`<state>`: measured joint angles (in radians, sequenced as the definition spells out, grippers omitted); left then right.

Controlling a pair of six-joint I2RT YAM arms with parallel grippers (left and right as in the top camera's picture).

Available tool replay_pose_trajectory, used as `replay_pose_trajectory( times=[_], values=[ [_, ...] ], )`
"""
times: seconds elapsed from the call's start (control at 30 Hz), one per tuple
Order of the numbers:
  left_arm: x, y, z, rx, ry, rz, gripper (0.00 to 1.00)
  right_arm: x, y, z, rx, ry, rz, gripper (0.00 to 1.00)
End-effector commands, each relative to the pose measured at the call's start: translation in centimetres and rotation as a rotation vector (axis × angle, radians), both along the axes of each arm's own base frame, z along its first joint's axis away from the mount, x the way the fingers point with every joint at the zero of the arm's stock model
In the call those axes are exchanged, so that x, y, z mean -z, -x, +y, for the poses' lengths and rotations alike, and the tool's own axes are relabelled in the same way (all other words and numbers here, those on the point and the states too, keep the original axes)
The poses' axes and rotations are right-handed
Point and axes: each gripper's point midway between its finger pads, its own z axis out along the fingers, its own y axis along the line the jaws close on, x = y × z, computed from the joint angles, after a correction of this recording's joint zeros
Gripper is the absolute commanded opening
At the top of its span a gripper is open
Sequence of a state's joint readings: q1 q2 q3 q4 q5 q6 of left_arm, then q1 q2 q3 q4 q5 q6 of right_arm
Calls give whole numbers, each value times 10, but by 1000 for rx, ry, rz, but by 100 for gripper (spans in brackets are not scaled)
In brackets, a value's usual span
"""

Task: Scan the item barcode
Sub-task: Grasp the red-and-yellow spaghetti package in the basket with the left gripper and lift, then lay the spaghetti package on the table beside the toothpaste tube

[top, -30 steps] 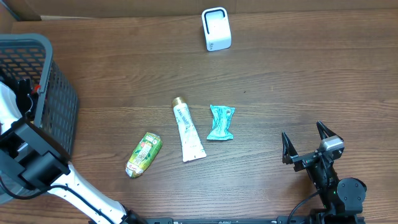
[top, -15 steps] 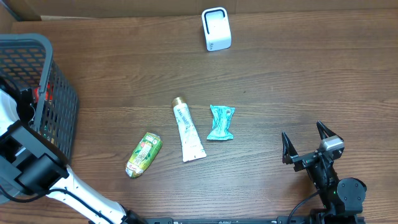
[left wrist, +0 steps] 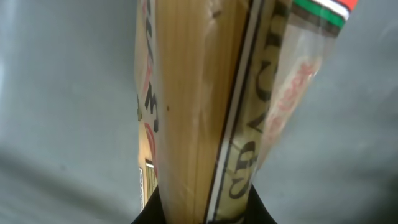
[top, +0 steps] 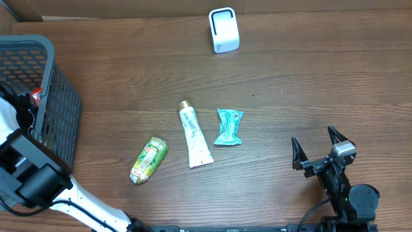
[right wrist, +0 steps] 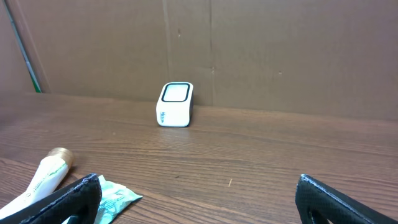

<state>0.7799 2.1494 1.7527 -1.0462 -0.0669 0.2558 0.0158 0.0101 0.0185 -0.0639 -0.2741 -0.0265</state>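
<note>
The dark grey plastic mesh basket [top: 61,106] is standing at the left edge of the brown wooden table [top: 309,77], and the left gripper [top: 27,106] is reaching down inside it. From overhead only a red and white corner is showing at the gripper. What else is lying in the basket I cannot tell.

In the left wrist view the left gripper is sitting closed on the flat tan packet in clear crinkled film [left wrist: 193,106]. The packet is rising from between the dark fingers and filling the middle of the frame, with a grey blur behind it. The packet is therefore sitting inside the basket, well apart from the small white box-shaped scanner [top: 223,29], which is standing upright at the far edge of the table. It is showing a tan face, red lettering down one side, black lettering along a seam and a green, white and red stripe at its top corner. The print is too blurred to read.

The right gripper [top: 312,133] is sitting near the front right of the table with its jaws spread wide, gripping nothing.

A green oval foil pouch [top: 149,160], a white squeeze tube with a gold cap [top: 194,137] and a teal crinkled wrapper [top: 228,126] are lying mid-table, the tube just beside the wrapper.
</note>
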Motion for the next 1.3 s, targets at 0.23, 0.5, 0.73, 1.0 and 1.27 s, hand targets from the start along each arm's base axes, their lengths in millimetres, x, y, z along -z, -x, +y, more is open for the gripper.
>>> replay_pose_trajectory(
  times=[0.23,0.5,0.73,1.0,1.27],
  values=[
    [-143,-28,-10,-108,-18,-307,4,2,0,2,-10,4,-4,100],
    [-338,-14,-70,34,-205,-770,4,2,0,2,-10,4,-4,100],
    [-409,8,-140,168,-278,-944,4,2,0,2,-10,4,-4,100],
    [-431,6,-237,417,-207,-1022,4,2,0,2,-10,4,-4,100],
    [-378,4,-312,595,43,-844,4,2,0,2,-10,4,-4,100]
  ],
)
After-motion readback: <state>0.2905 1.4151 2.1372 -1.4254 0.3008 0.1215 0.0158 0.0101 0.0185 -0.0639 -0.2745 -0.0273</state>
